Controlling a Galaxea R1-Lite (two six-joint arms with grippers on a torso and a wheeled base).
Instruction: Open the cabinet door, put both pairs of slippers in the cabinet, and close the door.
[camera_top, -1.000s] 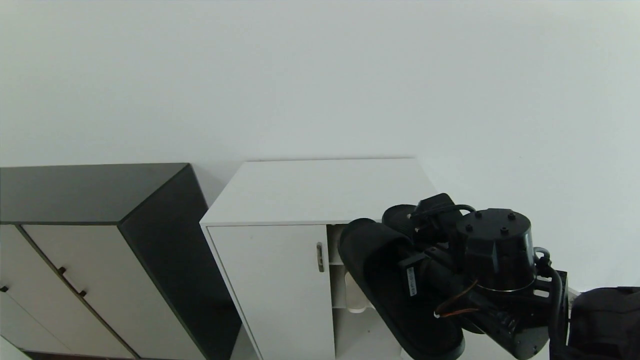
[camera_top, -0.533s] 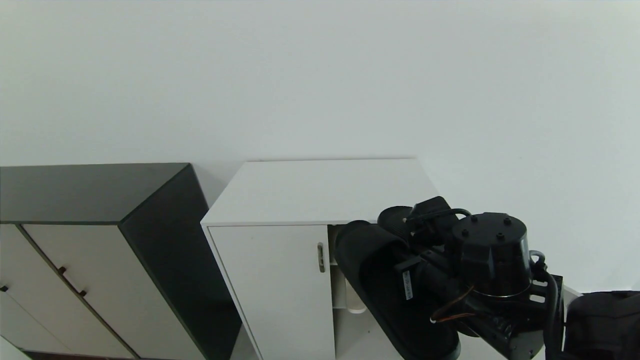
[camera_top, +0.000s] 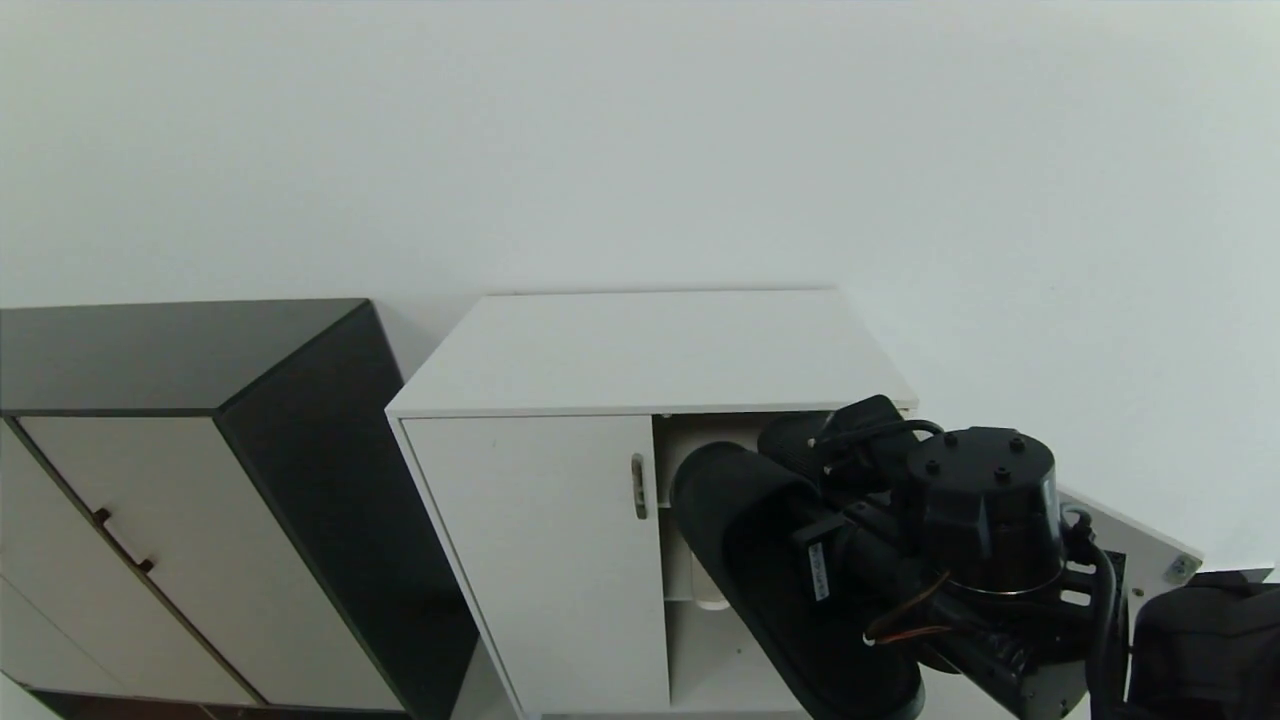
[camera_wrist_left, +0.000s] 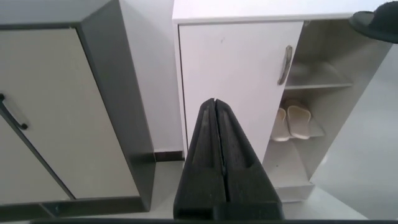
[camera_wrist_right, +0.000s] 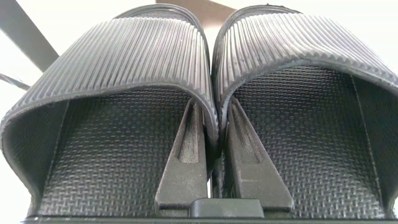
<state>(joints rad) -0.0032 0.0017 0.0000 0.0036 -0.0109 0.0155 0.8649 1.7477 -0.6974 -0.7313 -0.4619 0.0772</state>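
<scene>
R claw (camera_wrist_right: 214, 111) pinched shut on black slippers (camera_top: 790, 570), inner walls squeezed together. Pair hangs at 5 o'clock in head view, before the cabinet (camera_top: 640, 350) opening. L claw (camera_wrist_left: 215, 106) closed, empty. White pair (camera_wrist_left: 292, 121) inside on low shelf (camera_wrist_left: 320, 129). Risk: thin pinch slips, or toes snag shelf going in. Label (camera_top: 821, 572) by R claw too small to read.

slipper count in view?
4. Two black slippers clamped in the right end effector; two white slippers side by side on a cabinet shelf. Closed door may hide more.
</scene>
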